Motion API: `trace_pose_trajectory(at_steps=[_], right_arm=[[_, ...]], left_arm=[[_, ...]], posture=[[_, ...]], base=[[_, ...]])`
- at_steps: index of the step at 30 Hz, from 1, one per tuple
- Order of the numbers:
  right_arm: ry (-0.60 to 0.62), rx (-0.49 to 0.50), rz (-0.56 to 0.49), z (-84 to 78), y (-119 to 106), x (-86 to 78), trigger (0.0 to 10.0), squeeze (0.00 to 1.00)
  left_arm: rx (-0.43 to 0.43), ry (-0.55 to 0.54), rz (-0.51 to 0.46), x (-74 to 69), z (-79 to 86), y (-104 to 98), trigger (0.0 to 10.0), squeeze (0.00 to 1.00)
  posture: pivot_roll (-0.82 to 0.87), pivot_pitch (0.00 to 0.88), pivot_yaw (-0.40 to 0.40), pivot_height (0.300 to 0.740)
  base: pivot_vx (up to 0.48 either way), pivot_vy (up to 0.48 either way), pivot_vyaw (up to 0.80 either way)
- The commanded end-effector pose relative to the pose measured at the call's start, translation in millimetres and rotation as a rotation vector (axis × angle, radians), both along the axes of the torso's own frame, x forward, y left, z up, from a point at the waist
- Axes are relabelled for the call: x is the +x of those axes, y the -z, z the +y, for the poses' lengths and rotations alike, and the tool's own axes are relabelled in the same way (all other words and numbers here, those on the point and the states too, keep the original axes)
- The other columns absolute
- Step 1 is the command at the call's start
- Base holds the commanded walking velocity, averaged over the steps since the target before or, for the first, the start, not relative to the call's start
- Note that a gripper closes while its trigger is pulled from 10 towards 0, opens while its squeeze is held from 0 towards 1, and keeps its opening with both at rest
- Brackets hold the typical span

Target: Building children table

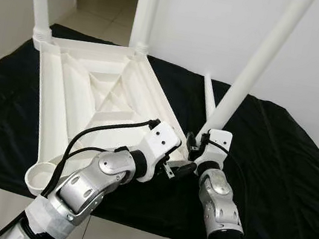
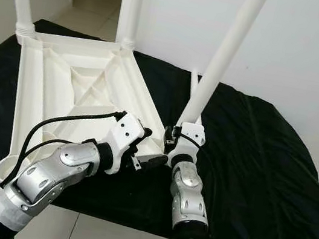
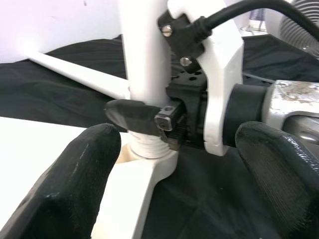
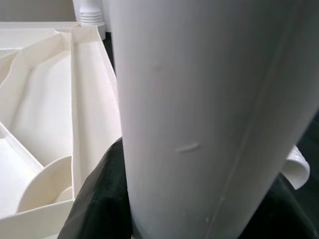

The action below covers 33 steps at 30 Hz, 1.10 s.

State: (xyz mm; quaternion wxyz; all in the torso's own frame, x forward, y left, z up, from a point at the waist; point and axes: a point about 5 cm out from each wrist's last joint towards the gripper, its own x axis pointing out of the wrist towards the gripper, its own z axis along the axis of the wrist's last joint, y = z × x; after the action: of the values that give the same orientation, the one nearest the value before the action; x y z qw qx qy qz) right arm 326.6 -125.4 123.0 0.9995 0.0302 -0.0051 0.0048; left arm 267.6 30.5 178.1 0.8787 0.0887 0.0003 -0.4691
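3 legs (image 1: 261, 63) on tabletop (image 1: 63, 109), 1 loose leg (image 1: 208, 97), right gripper (image 3: 137, 117).

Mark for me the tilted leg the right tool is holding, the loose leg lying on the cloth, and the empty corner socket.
tilted leg (image 1: 255, 68), left eye view, mid-shaft.
loose leg (image 1: 209, 96), left eye view, its shaft on the cloth.
empty corner socket (image 1: 39, 175), left eye view, round rim at the tabletop's near-left corner.

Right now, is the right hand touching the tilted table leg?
Touching. In the left wrist view, the right hand has a black finger pressed against the tilted table leg just above its threaded end at the tabletop corner.
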Motion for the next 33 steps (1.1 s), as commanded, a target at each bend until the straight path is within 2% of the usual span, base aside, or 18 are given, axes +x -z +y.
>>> trace_pose_trajectory(at_steps=[1, 4, 6, 10, 15, 16, 20, 26, 27, 28, 29, 30, 31, 33], right_arm=[[0.107, -0.059, 0.077, -7.5, 15.8, -10.7, 10.0, 0.0], [0.107, -0.059, 0.077, -7.5, 15.8, -10.7, 10.0, 0.0], [0.123, -0.054, 0.08, -4.0, 14.7, -17.5, 10.0, 0.0], [0.125, -0.06, 0.093, -7.4, 16.4, -22.1, 10.0, 0.0], [0.131, -0.065, 0.091, -9.1, 15.8, -21.7, 10.0, 0.03], [0.082, -0.047, 0.043, -10.0, 10.1, -18.7, 10.0, 1.0], [0.026, -0.02, -0.024, -13.8, 2.0, -14.3, 10.0, 1.0], [-0.059, -0.034, -0.03, -20.5, -3.5, -8.0, 10.0, 1.0], [-0.103, -0.05, -0.038, -25.4, -7.4, -4.2, 10.0, 0.0], [-0.103, -0.05, -0.038, -25.4, -7.4, -4.2, 10.0, 0.0], [-0.183, -0.081, -0.039, -29.0, -9.7, 0.1, 10.0, 0.0], [-0.183, -0.081, -0.039, -29.0, -9.7, 0.1, 10.0, 0.0], [-0.311, -0.118, -0.036, -33.1, -11.6, 4.2, 10.0, 0.0], [-0.357, -0.123, -0.03, -34.0, -11.0, 5.2, 10.0, 0.0]], left_arm=[[0.014, 0.064, 0.011, -2.8, -4.5, 4.8, 10.0, 0.0], [0.014, 0.064, 0.011, -2.8, -4.5, 4.8, 10.0, 0.0], [0.015, 0.066, 0.003, -2.5, -3.9, 4.4, 10.0, 0.0], [0.016, 0.063, -0.005, -1.9, -1.7, 4.1, 10.0, 0.0], [0.017, 0.062, -0.006, -1.2, -1.1, 4.2, 10.0, 0.0], [0.018, 0.065, -0.008, -1.5, -1.0, 4.3, 10.0, 0.0], [0.019, 0.071, -0.008, -1.9, -1.5, 4.2, 10.0, 0.0], [0.018, 0.078, -0.01, -2.7, -2.6, 4.2, 10.0, 0.0], [0.017, 0.081, -0.012, -2.7, -3.3, 4.0, 10.0, 0.0], [0.017, 0.081, -0.012, -2.7, -3.3, 4.0, 10.0, 0.0], [0.017, 0.083, -0.014, -2.5, -3.7, 3.6, 10.0, 0.0], [0.017, 0.083, -0.014, -2.5, -3.7, 3.6, 10.0, 0.0], [0.017, 0.084, -0.018, -1.6, -3.6, 2.8, 10.0, 0.0], [0.017, 0.083, -0.019, -1.1, -3.3, 2.4, 10.0, 0.0]], posture=[[0.03, 0.0, -0.138, 0.74], [0.03, 0.0, -0.138, 0.74], [0.03, 0.0, -0.143, 0.74], [0.03, 0.0, -0.142, 0.74], [0.02, 0.0, -0.138, 0.74], [0.02, 0.0, -0.135, 0.74], [0.02, 0.0, -0.13, 0.74], [0.02, 0.0, -0.129, 0.74], [0.01, 0.0, -0.126, 0.74], [0.01, 0.0, -0.126, 0.74], [0.02, 0.0, -0.124, 0.74], [0.02, 0.0, -0.124, 0.74], [0.02, 0.0, -0.121, 0.74], [0.02, 0.0, -0.121, 0.74]], base=[[0.0, 0.0, 0.0], [0.0, 0.0, 0.0], [0.0, 0.0, 0.0], [0.0, 0.0, 0.0], [0.0, 0.0, 0.0], [0.0, 0.0, 0.0], [0.0, 0.0, 0.0], [0.0, 0.0, 0.0], [0.0, 0.0, 0.0], [0.0, 0.0, 0.0], [0.0, 0.0, 0.0], [0.0, 0.0, 0.0], [0.0, 0.0, 0.0], [0.0, 0.0, 0.0]])
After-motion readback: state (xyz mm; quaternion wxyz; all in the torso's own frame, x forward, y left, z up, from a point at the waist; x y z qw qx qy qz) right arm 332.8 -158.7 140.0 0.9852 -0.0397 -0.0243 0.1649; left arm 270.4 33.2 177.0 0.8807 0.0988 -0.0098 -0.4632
